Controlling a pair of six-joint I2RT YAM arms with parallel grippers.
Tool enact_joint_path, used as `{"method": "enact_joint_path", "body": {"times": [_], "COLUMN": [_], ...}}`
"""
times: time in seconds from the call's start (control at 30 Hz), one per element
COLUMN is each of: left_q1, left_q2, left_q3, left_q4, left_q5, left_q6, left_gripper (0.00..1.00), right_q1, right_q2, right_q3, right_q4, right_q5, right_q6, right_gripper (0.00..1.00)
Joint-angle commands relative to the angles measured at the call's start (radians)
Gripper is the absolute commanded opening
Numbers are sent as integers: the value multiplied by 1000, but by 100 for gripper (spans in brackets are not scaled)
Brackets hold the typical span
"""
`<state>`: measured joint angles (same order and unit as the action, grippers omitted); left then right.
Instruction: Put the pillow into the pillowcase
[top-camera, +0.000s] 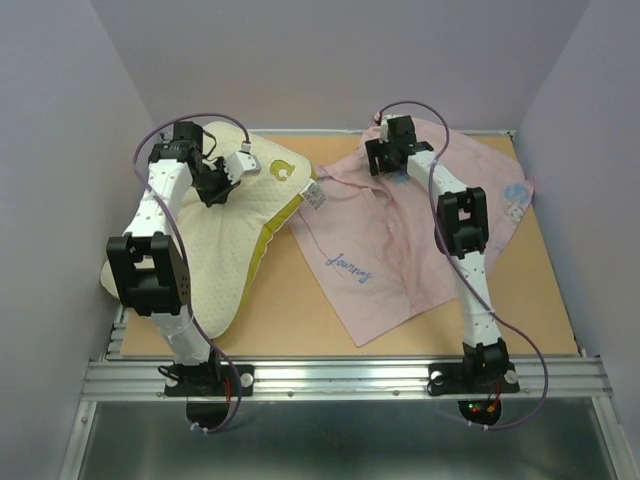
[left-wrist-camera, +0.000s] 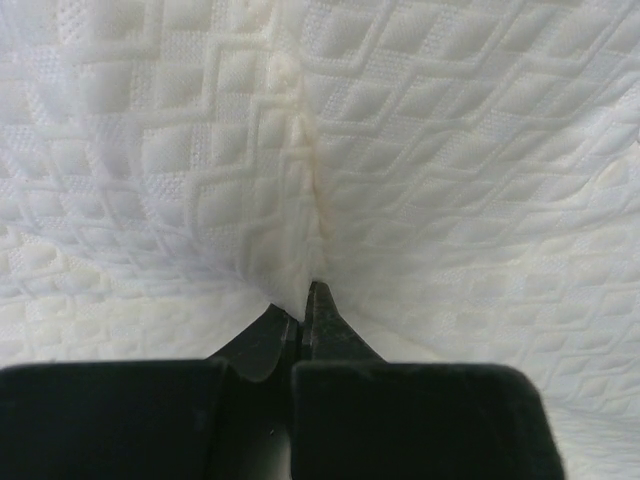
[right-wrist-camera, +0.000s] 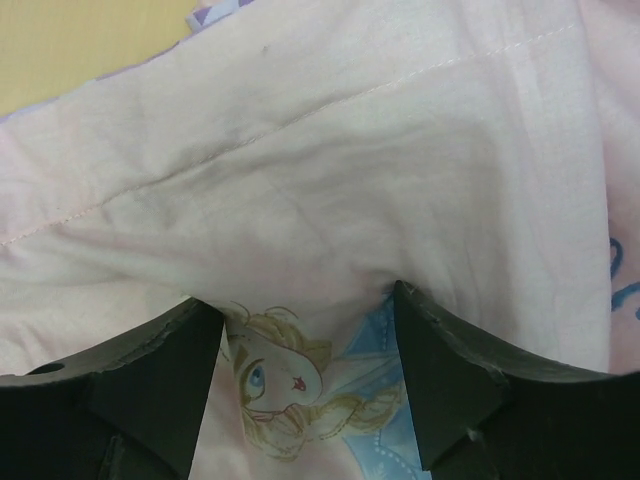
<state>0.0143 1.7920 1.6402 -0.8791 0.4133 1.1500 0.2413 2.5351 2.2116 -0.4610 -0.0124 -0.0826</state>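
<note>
The cream pillow (top-camera: 225, 235) with a yellow side band and a small yellow logo lies at the left of the table, partly under my left arm. My left gripper (top-camera: 214, 190) rests on its far part. In the left wrist view it (left-wrist-camera: 308, 296) is shut on a pinched fold of the pillow's (left-wrist-camera: 450, 190) textured cover. The pale pink pillowcase (top-camera: 400, 235) with blue script lies spread at centre right. My right gripper (top-camera: 386, 160) is over its far edge. In the right wrist view it (right-wrist-camera: 305, 318) is open, jaws wide, pressed on the pillowcase (right-wrist-camera: 330, 170), a blonde princess print between the fingers.
A white tag (top-camera: 312, 195) sticks out from the pillow's edge toward the pillowcase. The wooden table (top-camera: 290, 310) shows between and in front of the two. Pale walls close in the left, back and right. A metal rail (top-camera: 340, 378) runs along the near edge.
</note>
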Motion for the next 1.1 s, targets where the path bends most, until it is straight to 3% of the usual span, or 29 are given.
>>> {"method": "enact_joint_path", "body": {"times": [0.0,0.07,0.13,0.27,0.43,0.67,1.07], "left_q1": [0,-7,-11,-48,-50,-51,-53], "left_q2": [-147,-209,-264,-316,-347,-376,-398], "left_q3": [-54,-117,-190,-281,-362,-413,-450], "left_q4": [-52,-52,-46,9,103,175,215], "left_q5": [56,58,48,85,156,170,147], "left_q6": [111,131,143,122,71,56,66], "left_gripper": [0,0,0,0,0,0,0], "right_q1": [-8,-8,-10,-8,-5,19,73], "right_q2": [138,143,87,-239,-416,-478,-406], "right_q3": [167,229,157,-137,-349,-509,-507], "right_q4": [-19,-13,-11,40,45,39,-7], "right_q5": [77,36,-16,-202,-235,-183,-106], "right_q6": [40,40,50,46,27,15,53], "right_gripper": [73,78,82,82,79,67,64]}}
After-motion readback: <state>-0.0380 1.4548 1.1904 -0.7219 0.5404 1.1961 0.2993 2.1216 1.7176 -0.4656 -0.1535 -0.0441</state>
